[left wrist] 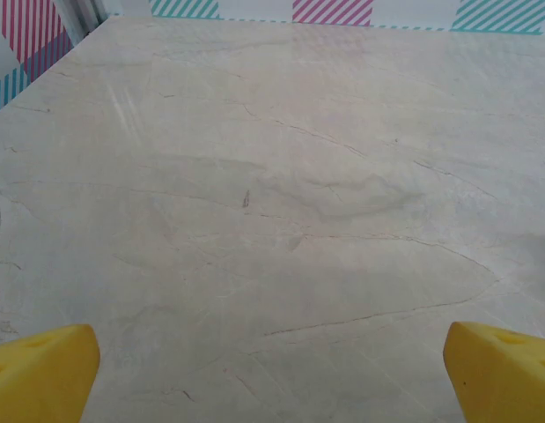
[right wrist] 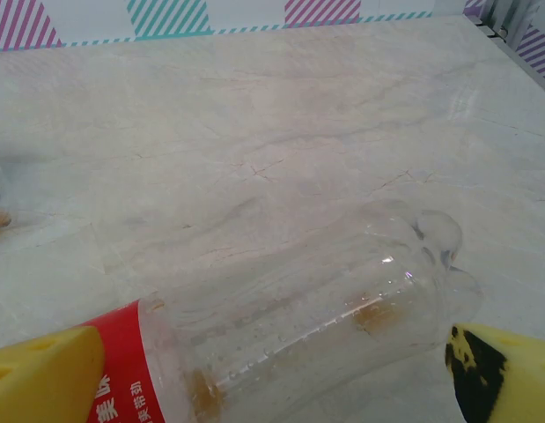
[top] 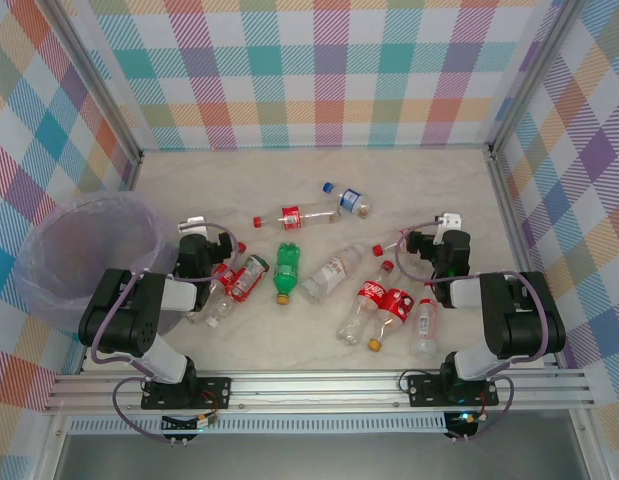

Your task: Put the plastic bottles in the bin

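Several plastic bottles lie scattered mid-table, most of them red-labelled, such as one (top: 289, 215) at the back, plus a green bottle (top: 283, 270). The lilac bin (top: 84, 260) stands at the left edge. My left gripper (top: 204, 245) sits between the bin and a cluster of bottles (top: 239, 282). Its yellow fingers (left wrist: 43, 374) are spread wide, gripper (left wrist: 272, 374) open over bare table. My right gripper (top: 429, 245) (right wrist: 272, 379) is open too. A clear red-labelled bottle (right wrist: 298, 317) lies on its side between its fingers (right wrist: 505, 374), base to the right.
Checkered walls close in the back and both sides. Metal posts stand at the back corners. A rail (top: 319, 385) runs along the near edge by the arm bases. Open marble table (top: 239, 175) stretches behind the bottles.
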`<control>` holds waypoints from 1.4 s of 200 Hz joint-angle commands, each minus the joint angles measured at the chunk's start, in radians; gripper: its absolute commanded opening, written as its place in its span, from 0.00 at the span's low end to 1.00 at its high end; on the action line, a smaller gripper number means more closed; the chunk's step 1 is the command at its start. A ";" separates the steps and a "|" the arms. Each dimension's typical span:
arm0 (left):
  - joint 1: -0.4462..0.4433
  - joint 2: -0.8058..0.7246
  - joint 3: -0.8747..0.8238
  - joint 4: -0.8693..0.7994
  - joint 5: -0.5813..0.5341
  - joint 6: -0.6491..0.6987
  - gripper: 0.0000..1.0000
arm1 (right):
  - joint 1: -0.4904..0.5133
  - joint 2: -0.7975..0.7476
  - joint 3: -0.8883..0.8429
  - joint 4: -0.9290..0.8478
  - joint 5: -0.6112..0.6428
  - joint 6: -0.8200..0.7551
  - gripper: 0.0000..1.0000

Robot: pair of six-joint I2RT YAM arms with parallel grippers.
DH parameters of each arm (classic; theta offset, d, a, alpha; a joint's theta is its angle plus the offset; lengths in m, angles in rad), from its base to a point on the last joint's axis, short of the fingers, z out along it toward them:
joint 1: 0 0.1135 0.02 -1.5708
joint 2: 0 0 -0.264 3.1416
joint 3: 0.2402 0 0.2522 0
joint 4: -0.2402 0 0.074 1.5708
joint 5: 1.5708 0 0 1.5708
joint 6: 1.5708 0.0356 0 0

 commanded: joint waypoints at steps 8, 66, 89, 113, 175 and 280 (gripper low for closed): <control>0.008 0.001 -0.002 0.026 0.016 -0.015 1.00 | -0.004 0.000 0.014 0.011 -0.012 0.009 0.99; 0.007 0.002 -0.001 0.026 0.017 -0.015 1.00 | -0.003 -0.001 0.014 0.011 -0.012 0.009 0.99; 0.008 0.001 -0.002 0.026 0.018 -0.015 1.00 | -0.004 0.000 0.014 0.012 -0.012 0.009 0.99; 0.009 0.002 -0.001 0.026 0.017 -0.014 1.00 | -0.004 0.000 0.014 0.012 -0.014 0.010 0.99; 0.009 0.002 -0.001 0.023 0.018 -0.015 1.00 | -0.004 0.000 0.016 0.009 -0.014 0.010 0.99; 0.016 -0.042 0.037 -0.076 0.080 0.003 0.98 | -0.031 -0.005 0.041 -0.049 -0.113 0.006 0.99</control>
